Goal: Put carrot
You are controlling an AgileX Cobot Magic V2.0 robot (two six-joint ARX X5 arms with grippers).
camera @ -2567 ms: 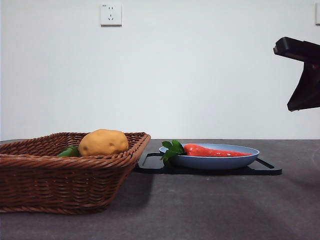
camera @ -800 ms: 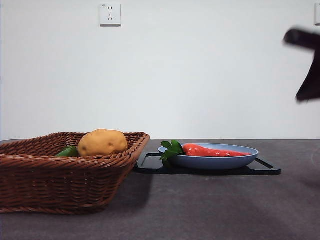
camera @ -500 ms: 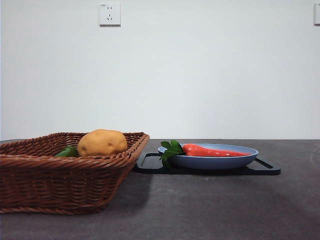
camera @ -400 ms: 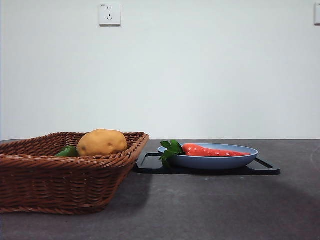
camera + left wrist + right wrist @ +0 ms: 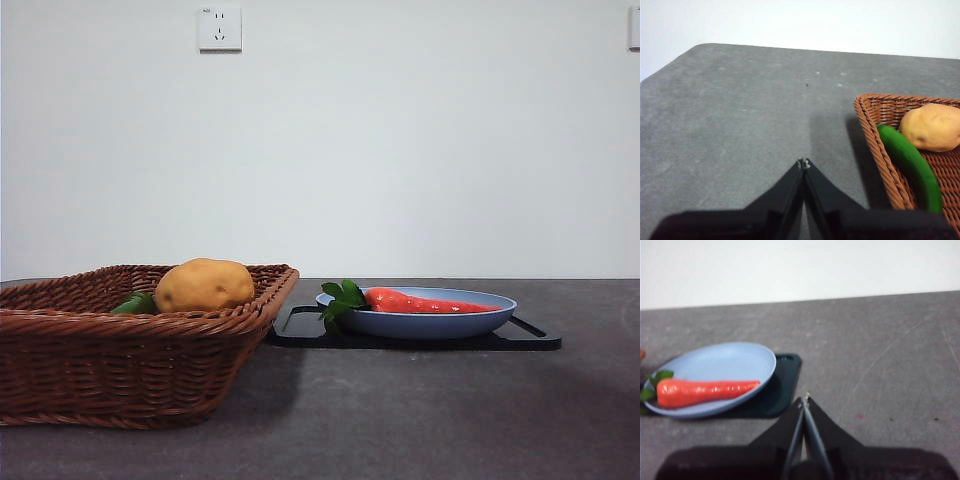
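So, carrot (image 5: 432, 301) lying in the blue plate (image 5: 420, 322).
Both grippers, left (image 5: 804, 163) and right (image 5: 804, 400), have fingers clenched empty, away from the plate.

1. The carrot (image 5: 707, 391) looks like glossy, smooth plastic, with bright highlights along its body.
2. The plate (image 5: 735, 360) under it is smooth and matt.
3. The basket (image 5: 120, 355) is rough brown woven wicker.
4. The table (image 5: 730, 110) is matt, scuffed grey.

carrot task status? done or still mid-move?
Looks done: the carrot lies in the blue plate on the black board. Nothing in hand: right gripper and left gripper are both shut and empty, clear of everything. Potato sits in the basket. Nothing visibly left.
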